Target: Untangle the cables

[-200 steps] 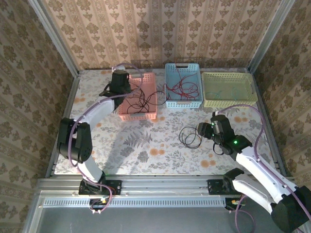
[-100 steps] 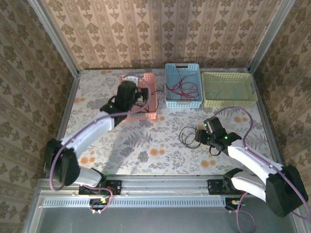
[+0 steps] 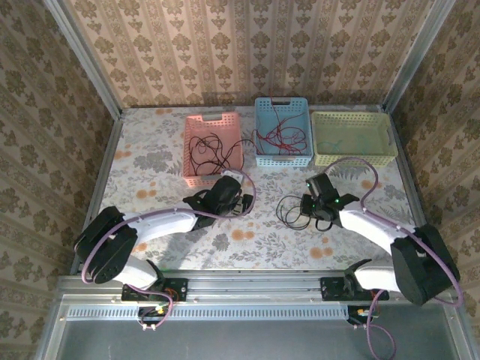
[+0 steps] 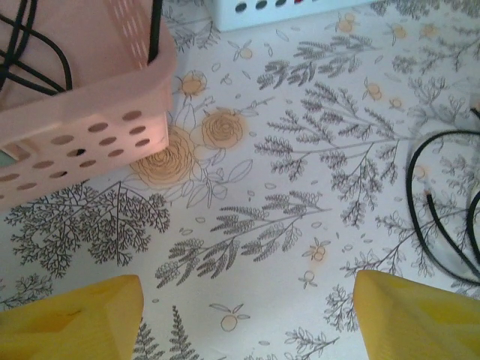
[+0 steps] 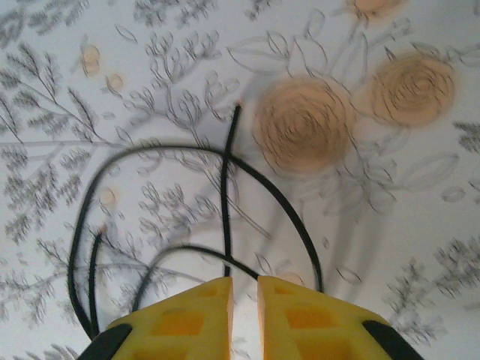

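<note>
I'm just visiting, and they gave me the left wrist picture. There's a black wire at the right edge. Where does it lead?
Observer: It is one loop of a loose black cable, coiled on the table.
Operator: Is anything touching it?
Observer: The right pincer is down at it, nearly shut. Whether a strand is pinched, I cannot tell.
Operator: And the pale box at my top edge?
Observer: That is a blue basket with red cables in it.
</note>
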